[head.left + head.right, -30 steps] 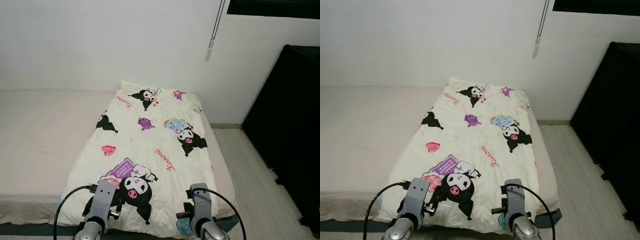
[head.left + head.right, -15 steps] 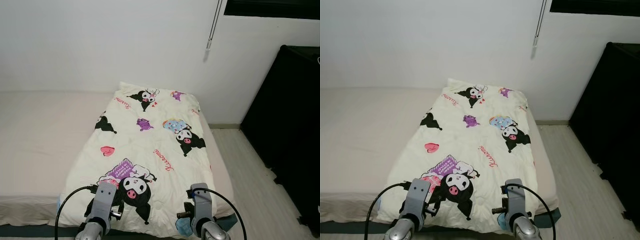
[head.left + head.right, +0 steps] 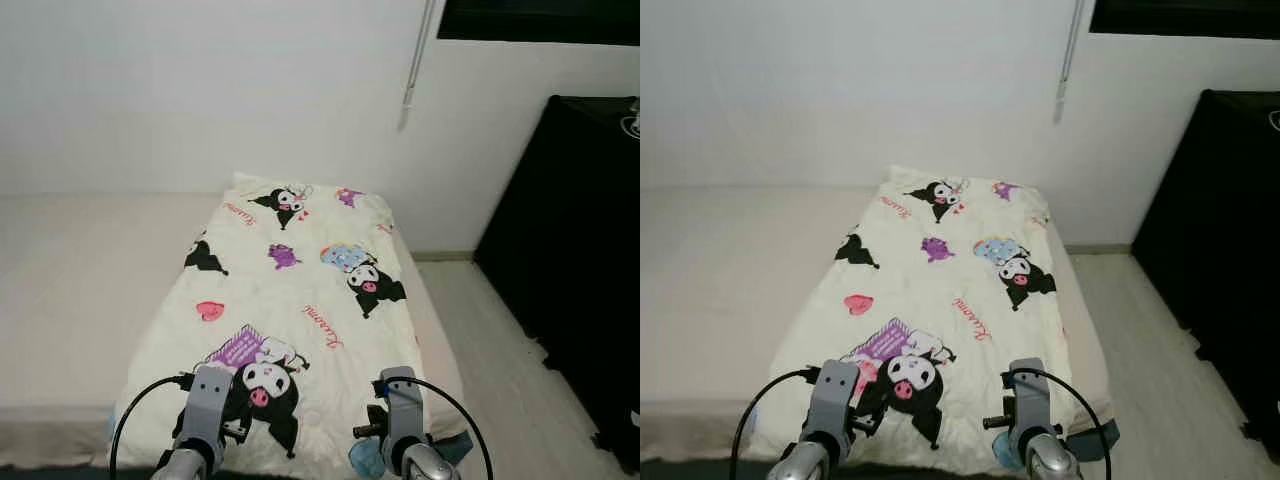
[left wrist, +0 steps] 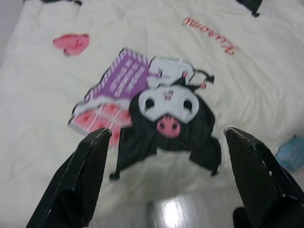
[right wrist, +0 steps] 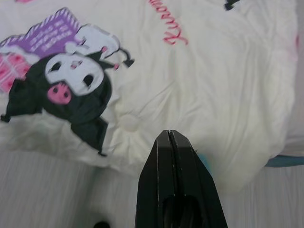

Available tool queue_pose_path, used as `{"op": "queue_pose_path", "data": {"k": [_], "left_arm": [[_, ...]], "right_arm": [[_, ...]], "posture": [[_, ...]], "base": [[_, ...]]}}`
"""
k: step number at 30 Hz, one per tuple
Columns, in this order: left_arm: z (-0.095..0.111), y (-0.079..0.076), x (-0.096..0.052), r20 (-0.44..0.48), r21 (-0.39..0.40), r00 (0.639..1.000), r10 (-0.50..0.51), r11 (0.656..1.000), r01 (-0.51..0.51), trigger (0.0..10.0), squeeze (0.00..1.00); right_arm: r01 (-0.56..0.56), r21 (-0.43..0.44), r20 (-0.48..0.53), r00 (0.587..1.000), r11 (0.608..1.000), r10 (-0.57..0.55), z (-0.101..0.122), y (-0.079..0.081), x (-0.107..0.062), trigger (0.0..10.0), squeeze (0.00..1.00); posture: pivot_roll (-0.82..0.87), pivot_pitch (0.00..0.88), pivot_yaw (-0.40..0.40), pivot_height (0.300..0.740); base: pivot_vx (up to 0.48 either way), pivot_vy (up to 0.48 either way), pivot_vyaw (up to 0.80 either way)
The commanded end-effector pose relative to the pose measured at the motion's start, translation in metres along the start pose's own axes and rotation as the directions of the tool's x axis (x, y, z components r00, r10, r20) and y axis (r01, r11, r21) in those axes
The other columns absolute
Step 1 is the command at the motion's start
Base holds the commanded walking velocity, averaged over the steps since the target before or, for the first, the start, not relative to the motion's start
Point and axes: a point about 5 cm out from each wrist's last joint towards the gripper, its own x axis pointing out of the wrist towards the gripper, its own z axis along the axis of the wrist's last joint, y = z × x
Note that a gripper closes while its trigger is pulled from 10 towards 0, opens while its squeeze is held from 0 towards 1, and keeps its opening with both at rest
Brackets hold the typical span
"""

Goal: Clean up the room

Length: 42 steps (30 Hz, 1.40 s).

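A cream blanket (image 3: 290, 300) printed with black cartoon characters lies spread flat over the right part of a low beige mattress (image 3: 70, 280). My left arm (image 3: 205, 400) and right arm (image 3: 398, 405) are held low over the blanket's near end. In the left wrist view my left gripper (image 4: 166, 134) is open, its fingers wide apart above the character print (image 4: 168, 111), holding nothing. In the right wrist view my right gripper (image 5: 169, 137) is shut, with nothing in it, above the blanket's near hem (image 5: 142, 156). A small light-blue item (image 3: 362, 458) peeks out at the bed's foot.
A tall black cabinet (image 3: 570, 250) stands to the right of the bed. Pale wood floor (image 3: 490, 350) runs between them. A blind cord (image 3: 412, 60) hangs on the white wall behind the bed. A teal sheet corner (image 3: 452, 445) shows under the blanket.
The whole picture has shifted slightly, so the camera has moved; the bed sits a little lower in view. Blanket and both arms keep the same pose.
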Motion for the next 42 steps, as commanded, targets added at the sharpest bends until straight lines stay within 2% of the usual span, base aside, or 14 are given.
{"op": "queue_pose_path", "data": {"k": [1, 8, 23, 42], "left_arm": [[0.0019, -0.0017, 0.0003, 0.013, -0.015, 1.0, 0.0, 1.0, 0.0, 10.0, 0.0], [0.0017, -0.0011, 0.0002, 0.011, -0.011, 1.0, 0.006, 1.0, -0.006, 10.0, 0.0], [-0.0001, 0.0038, -0.0024, 0.013, -0.005, 0.999, 0.037, 0.999, -0.037, 10.0, 0.0], [-0.0006, 0.0043, -0.0011, -0.003, 0.022, 1.0, 0.014, 1.0, -0.014, 10.0, 0.0]], "right_arm": [[0.005, 0.006, 0.009, 1.0, 1.0, -0.005, 0.0009, -0.0014, -0.0005, 10.0, 0.0], [0.001, 0.0, 0.004, 1.0, 1.0, -0.001, 0.0006, -0.0017, -0.0005, 10.0, 0.0], [-0.011, -0.006, -0.009, 1.0, 1.0, 0.011, -0.0011, -0.0001, -0.0006, 10.0, 0.0], [-0.003, 0.019, -0.018, 1.0, 1.0, 0.004, -0.0024, 0.0006, -0.0004, 10.0, 0.0]], "posture": [[-0.01, 0.063, -0.045, 0.74], [-0.01, 0.064, -0.048, 0.74], [-0.01, 0.064, -0.054, 0.74], [0.0, 0.07, -0.044, 0.74]], "base": [[0.461, 0.0, 0.0], [0.42, 0.0, 0.0], [0.0, 0.0, 0.0], [0.0, 0.0, 0.0]]}}
